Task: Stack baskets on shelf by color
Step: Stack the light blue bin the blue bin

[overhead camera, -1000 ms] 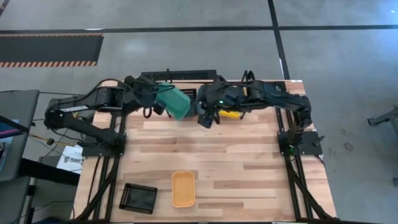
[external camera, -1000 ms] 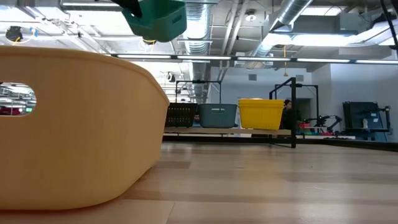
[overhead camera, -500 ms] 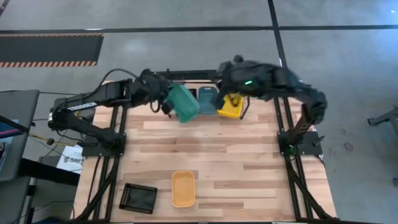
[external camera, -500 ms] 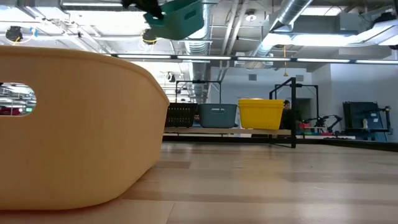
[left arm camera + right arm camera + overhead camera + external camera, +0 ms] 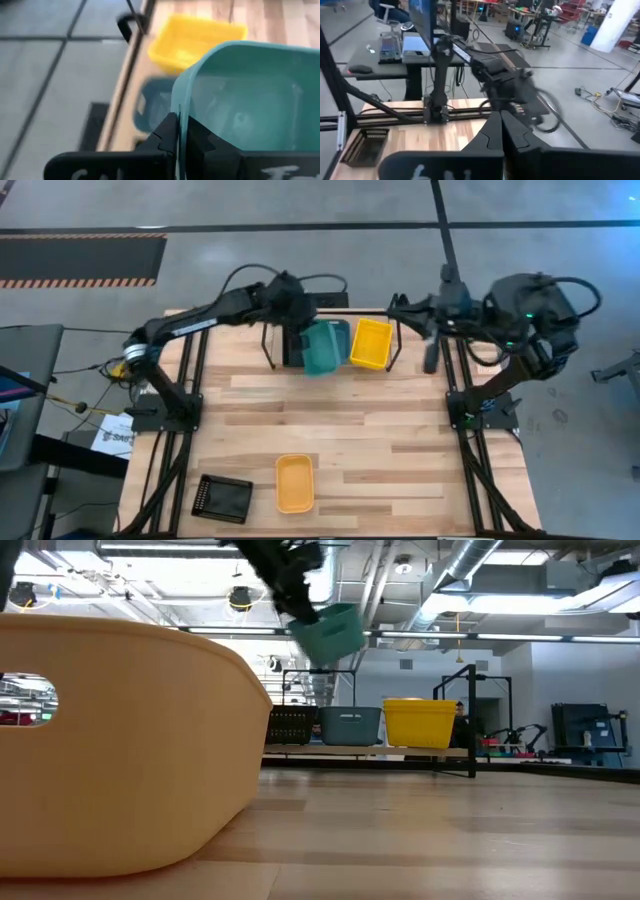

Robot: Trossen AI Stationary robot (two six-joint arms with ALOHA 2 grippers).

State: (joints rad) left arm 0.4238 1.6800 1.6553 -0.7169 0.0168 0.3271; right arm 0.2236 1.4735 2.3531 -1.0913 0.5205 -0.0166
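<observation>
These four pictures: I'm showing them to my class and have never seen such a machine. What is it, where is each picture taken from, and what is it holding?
It is a robot with two dark arms at a wooden table. One camera looks straight down, one sits at tabletop height, and one rides on each wrist. The left gripper is shut on the rim of a teal basket, held in the air over the shelf at the table's far edge, where a yellow basket stands. The right gripper is shut, empty, off to the table's side. An orange basket and a black basket lie on the near edge.
</observation>
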